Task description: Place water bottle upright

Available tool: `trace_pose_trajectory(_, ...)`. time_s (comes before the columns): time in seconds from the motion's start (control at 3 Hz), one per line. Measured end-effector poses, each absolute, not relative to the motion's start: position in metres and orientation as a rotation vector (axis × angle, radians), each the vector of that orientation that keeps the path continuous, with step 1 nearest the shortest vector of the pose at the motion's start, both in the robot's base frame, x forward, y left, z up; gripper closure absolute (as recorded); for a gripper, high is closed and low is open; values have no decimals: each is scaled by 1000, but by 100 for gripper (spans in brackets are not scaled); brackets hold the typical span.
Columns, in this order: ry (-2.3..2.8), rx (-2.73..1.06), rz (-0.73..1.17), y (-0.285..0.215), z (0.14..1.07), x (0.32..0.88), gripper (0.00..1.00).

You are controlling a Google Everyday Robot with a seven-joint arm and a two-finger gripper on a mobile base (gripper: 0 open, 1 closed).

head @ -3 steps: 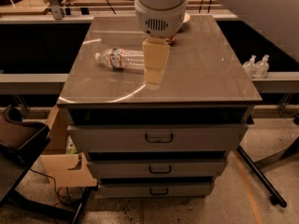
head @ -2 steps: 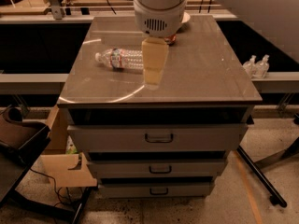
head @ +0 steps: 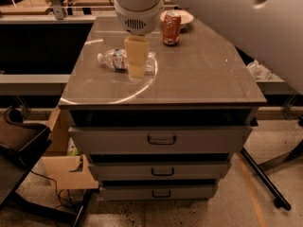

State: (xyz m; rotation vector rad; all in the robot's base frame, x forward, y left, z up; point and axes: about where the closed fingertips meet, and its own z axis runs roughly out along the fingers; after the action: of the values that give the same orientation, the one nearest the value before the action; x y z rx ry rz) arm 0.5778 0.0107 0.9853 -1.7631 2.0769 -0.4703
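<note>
The water bottle (head: 112, 59) lies on its side on the grey cabinet top (head: 199, 74), left of centre, with its white cap pointing left. It is clear, with a red-white-blue label band. My gripper (head: 136, 60) hangs down from the white arm (head: 137, 6) and covers the right part of the bottle from this view. I cannot tell whether it touches the bottle.
A red-orange soda can (head: 171, 28) stands upright at the back of the top, in front of a white bowl (head: 183, 16). Small clear bottles (head: 258, 70) lie on a lower shelf at the right. The cabinet has three drawers (head: 161, 140). A cardboard box (head: 61, 169) sits on the floor at the left.
My gripper has moved left, from beside the bottle's right end to over it. The soda can behind it now shows. The bottle has not moved.
</note>
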Motion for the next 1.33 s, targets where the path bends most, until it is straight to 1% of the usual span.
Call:
trace_pose_trajectory(0.33,2067,-1821,-494,38,965,608,0)
trace_pose_trajectory(0.67,2045,-1913,-501,83,930,646,0)
trace_pose_trajectory(1.0,2044,-1913,-500,83,930,647,0)
trace_pose_trajectory(1.33,2005,-1913,-430,92,922,657,0)
